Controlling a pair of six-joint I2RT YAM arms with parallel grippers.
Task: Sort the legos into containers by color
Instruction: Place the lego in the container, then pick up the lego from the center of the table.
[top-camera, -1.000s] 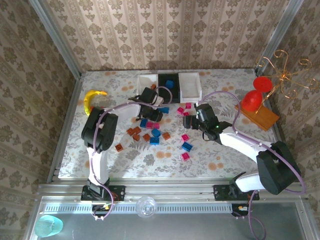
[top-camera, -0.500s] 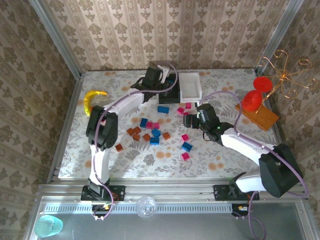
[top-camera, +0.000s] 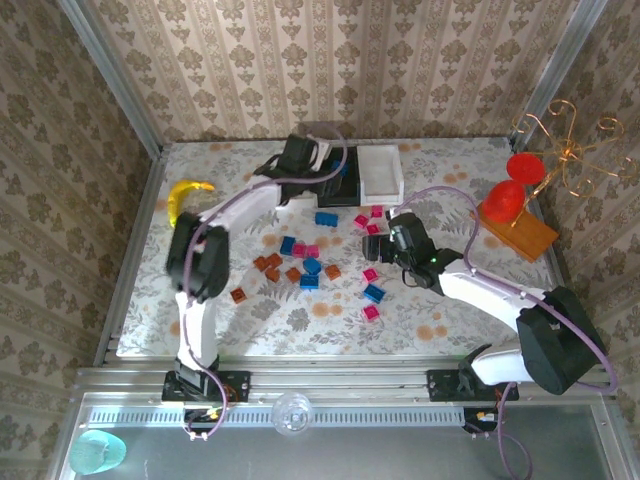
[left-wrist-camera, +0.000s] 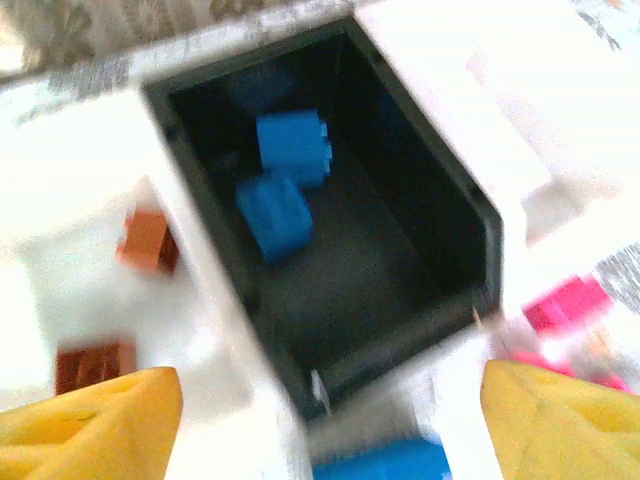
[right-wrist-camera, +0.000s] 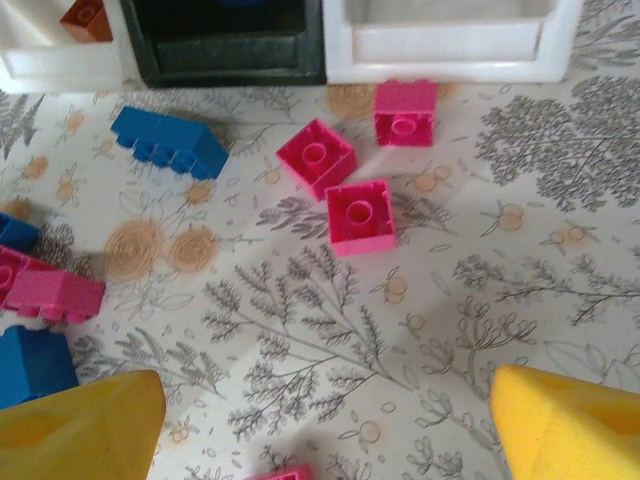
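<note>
Three pink legos (right-wrist-camera: 360, 213) face the right gripper (right-wrist-camera: 320, 425), fingers apart like the left gripper (left-wrist-camera: 320, 430); likely light, rigid, slick: pinch opposite flat sides.

Three shallow trays (top-camera: 383, 188) stand joined in a row. The black middle tray (left-wrist-camera: 440, 240) holds two blue bricks (left-wrist-camera: 275, 215). The white tray (left-wrist-camera: 70, 270) on its left holds two brown bricks (left-wrist-camera: 147, 240). Several pink bricks (right-wrist-camera: 360, 215) and more blue and brown ones lie loose just in front.

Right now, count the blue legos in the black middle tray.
2. One blue lego and a second blue lego lie side by side on the black tray's floor; blur may hide more.
</note>
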